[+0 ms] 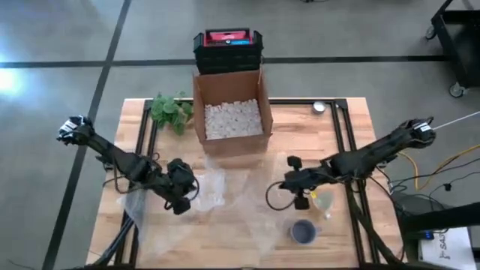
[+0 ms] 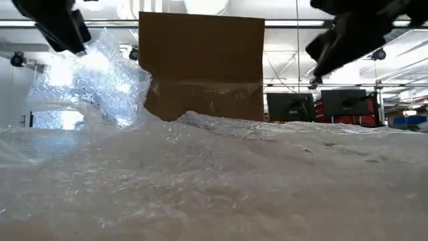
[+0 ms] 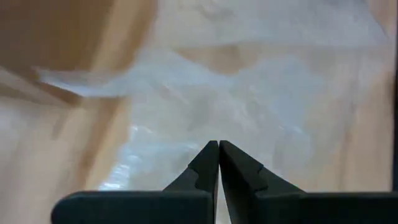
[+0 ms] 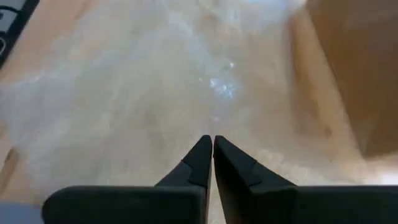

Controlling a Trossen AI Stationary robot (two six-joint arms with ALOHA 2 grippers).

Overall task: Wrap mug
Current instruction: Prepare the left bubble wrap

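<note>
Just in front of right hand: mug, untouched, unwrapped.

Mug right of bubble wrap

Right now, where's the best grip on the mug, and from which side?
Judging from the high view, the mug stands upright near the table's front edge, mouth up, just in front of the right gripper. Probably come straight down and pinch the rim wall with one finger inside; its handle isn't clearly visible, so don't count on it.

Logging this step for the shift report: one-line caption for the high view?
Both grippers, left and right, over bubble wrap before cardboard box; mug unwrapped.
</note>
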